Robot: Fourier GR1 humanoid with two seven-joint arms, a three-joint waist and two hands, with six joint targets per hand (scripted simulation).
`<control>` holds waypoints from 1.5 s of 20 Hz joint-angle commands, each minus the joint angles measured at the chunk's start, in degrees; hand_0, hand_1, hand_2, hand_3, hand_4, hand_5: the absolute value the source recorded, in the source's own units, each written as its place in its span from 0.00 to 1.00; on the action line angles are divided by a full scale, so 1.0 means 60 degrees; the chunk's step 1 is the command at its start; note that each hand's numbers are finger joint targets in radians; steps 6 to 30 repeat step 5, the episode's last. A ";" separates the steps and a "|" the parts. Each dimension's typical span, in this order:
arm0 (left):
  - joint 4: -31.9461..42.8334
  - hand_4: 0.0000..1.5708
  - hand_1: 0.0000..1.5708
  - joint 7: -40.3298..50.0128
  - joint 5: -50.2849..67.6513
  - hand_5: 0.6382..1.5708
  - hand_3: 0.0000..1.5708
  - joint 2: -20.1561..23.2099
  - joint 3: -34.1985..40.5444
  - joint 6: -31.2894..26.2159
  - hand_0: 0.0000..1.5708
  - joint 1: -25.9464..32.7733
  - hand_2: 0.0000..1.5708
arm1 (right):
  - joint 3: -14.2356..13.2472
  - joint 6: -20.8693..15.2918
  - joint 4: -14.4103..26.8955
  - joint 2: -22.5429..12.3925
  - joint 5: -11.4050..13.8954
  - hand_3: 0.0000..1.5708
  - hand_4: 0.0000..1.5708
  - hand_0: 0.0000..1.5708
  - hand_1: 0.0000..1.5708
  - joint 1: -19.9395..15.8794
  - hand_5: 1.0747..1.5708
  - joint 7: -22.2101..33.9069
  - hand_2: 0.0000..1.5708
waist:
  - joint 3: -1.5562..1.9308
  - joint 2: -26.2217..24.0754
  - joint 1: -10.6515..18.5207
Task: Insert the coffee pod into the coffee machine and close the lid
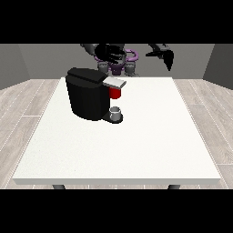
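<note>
Front view, and the large white rectangular table point(136, 145) fills the middle of the scene. Sitting on it at about ten o'clock from the table's centre is the black, boxy coffee machine point(86, 98). Its flat grey lid point(114, 82) juts out at the machine's three o'clock side, at the top. Right beneath that lid is a small red piece point(115, 93), the coffee pod by the look of it, tucked into the brewing head; whether it is fully seated I cannot tell. Below that, at the machine's five o'clock, a small grey cup point(116, 112) stands upright on the dark drip base.

Up at twelve o'clock, the robot is behind the table's far edge. The black hand at the view's left point(110, 53) hangs above and behind the machine, apart from it, carrying nothing I can make out; how its fingers lie I cannot tell, since it merges with the dark torso. The black hand at the view's right point(164, 53) is up at about one o'clock, well apart from the machine, fingers straight and pointing downward, empty, above the table's far edge.
</note>
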 commanded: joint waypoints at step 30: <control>0.0327 0.12 0.00 -0.0470 -0.0216 1.00 0.00 -0.0376 -0.0100 0.0403 0.00 0.0611 0.00 | 0.1300 -0.0481 -0.1116 0.0218 -0.1570 0.00 0.10 0.00 0.00 0.3050 1.00 -0.0818 0.00 | 0.0003 -0.1028 -0.0902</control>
